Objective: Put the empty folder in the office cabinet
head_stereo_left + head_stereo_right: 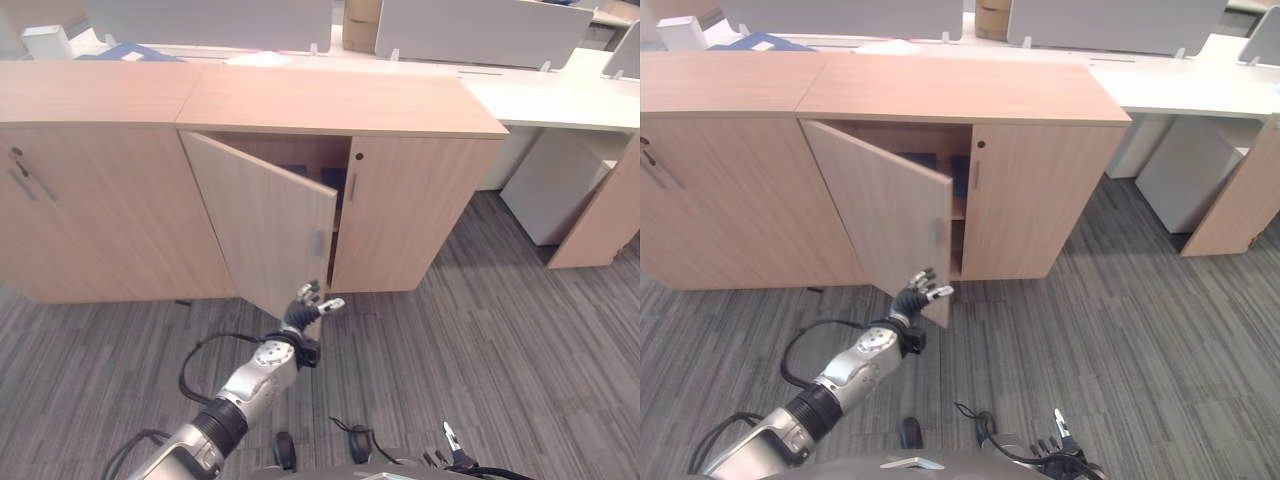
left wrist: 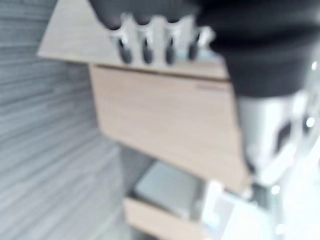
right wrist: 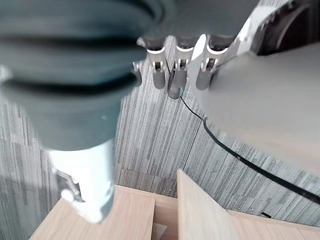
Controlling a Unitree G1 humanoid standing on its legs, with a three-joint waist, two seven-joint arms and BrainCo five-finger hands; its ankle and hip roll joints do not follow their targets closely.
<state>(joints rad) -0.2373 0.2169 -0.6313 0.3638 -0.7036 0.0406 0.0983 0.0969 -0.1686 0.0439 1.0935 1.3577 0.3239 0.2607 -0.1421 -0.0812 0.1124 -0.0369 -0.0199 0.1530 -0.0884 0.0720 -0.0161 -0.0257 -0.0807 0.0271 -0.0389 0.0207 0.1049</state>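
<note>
The left hand (image 1: 312, 304) is hovering just beside the lower free corner of the office cabinet's (image 1: 340, 105) half-open door (image 1: 262, 222), its fingers spread open and grasping nothing. Inside the cabinet, a dark blue folder (image 1: 914, 159) is standing on the upper shelf behind the door. The right hand (image 3: 176, 67) is hanging low over the grey carpet (image 1: 500, 330), fingers relaxed and holding nothing.
</note>
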